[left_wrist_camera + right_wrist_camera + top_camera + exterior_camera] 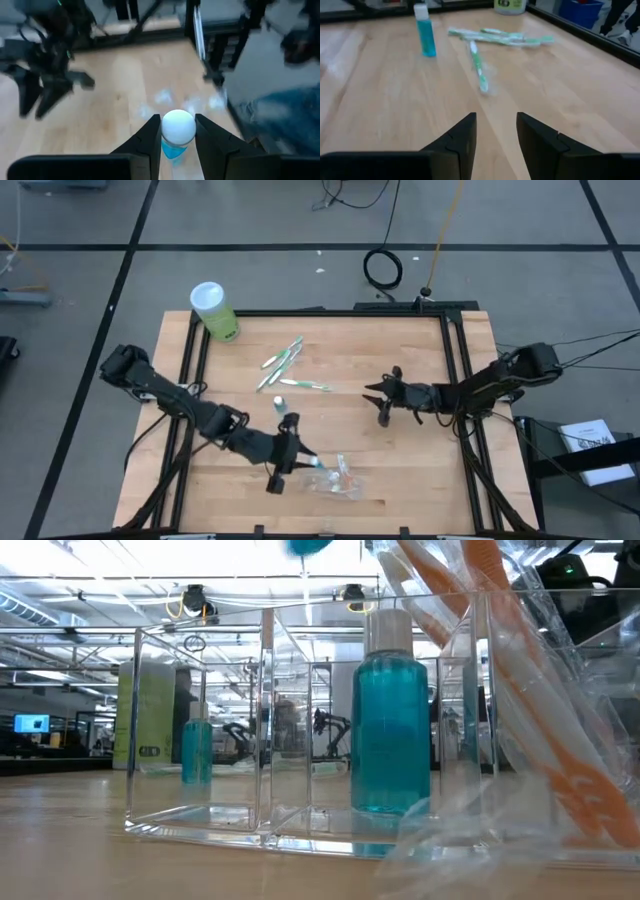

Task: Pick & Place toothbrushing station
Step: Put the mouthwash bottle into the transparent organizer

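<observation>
My left gripper (pixel 296 464) is near the table's front edge, shut on a tiny blue tube with a white cap (pixel 178 127), just left of the clear crinkly pouch (pixel 337 481). In the low view the pouch (pixel 560 690) holds orange-white toothbrushes (pixel 545 750). Green-white toothbrushes (pixel 284 360) lie flat on the wood at the centre back, one more (pixel 305 385) in front of them. A second blue tube (pixel 281 404) stands upright on its base. My right gripper (pixel 378 402) hovers open at the table's middle right, with nothing between its fingers (pixel 495 135). My left gripper pinches the tube between its two fingers, which sit on opposite sides of its white cap end (pixel 165 131). The fingers slant downward from the table's left. The blue body (pixel 173 150) shows below the cap, and the tube is lifted clear of the table.
A green-white canister (pixel 214 311) stands at the back left corner. A clear compartmented box (pixel 300 740) with a blue bottle (pixel 390 730) in it fills the low view. Black rails (pixel 455 380) run along the table's sides. Bare wood lies between the two grippers.
</observation>
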